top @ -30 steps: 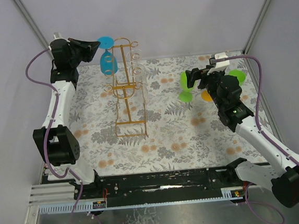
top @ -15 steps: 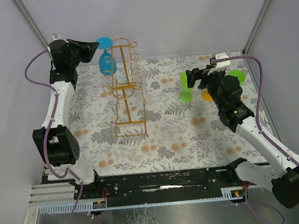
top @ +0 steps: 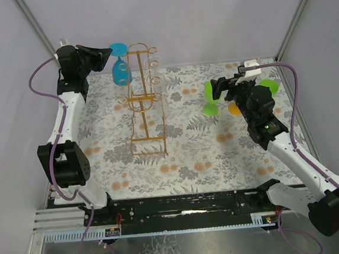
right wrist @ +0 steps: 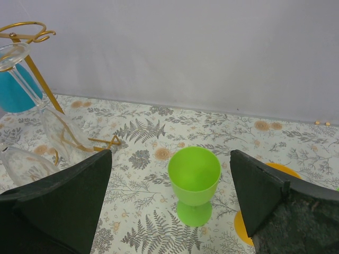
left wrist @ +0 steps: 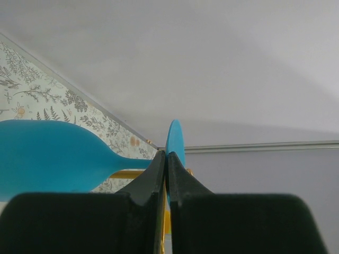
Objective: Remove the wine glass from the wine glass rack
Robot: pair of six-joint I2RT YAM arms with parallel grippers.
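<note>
Two end effectors are in play, and only the left one matters for the coming move. The left end effector (top: 108, 56), in the upper left of the overhead view, has its fingers pressed together on the rim of the blue wine glass's foot. The glass hangs inverted with its long axis upright: foot disc on top, bowl below. In the left wrist view the stem lies at a right angle to the fingers, with the bowl at the left of the frame and the foot edge-on at centre.

The glass lies just left of the top rail of the wine glass rack (top: 142, 99), on the side toward the left arm. I cannot tell whether the foot is free of the curled hook. My reading is that the move turns on drawing the glass further left, away from the rail and along the line of the hook's opening.

The right end effector (top: 225, 85) stands with its fingers wide apart, holding nothing, well away at the right of the frame.

Clear glasses (top: 153, 81) hang upside down on the rack. A green glass (right wrist: 194, 172) stands upright on the counter (top: 195, 154), its bowl empty.
</note>
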